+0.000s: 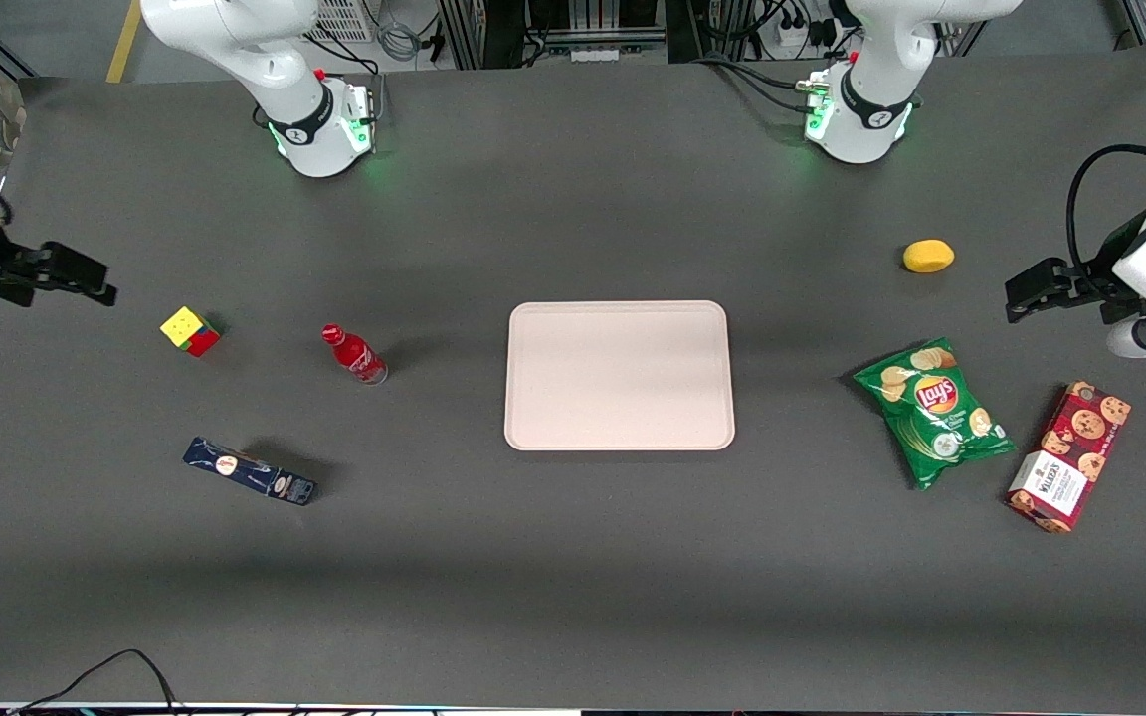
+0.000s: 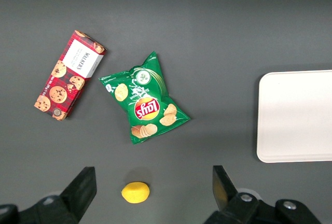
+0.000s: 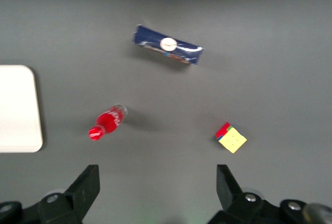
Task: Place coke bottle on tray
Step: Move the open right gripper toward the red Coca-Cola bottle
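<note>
A: Coke bottle (image 1: 355,356) — you see it standing on the table (image 1: 573,557), well apart from the tray (image 1: 619,375), toward the working arm's end.

B: And in your wrist view?

A: The coke bottle (image 3: 107,122) shows from above, red cap toward the camera, with the tray's corner (image 3: 19,109) off to one side.

B: Where's your hand?

A: The hand (image 1: 71,276) hangs above the table at the working arm's edge, away from the bottle. Its fingers (image 3: 85,184) are spread wide, grasping nothing.

B: What lies around the bottle?

A: A colour cube (image 1: 190,331) sits beside it, toward the hand. A dark blue box (image 1: 250,471) lies flat, nearer the front camera. The tray carries nothing. Toward the parked arm's end you have a green crisp bag (image 1: 934,410), a biscuit box (image 1: 1069,456) and a lemon (image 1: 928,256).
</note>
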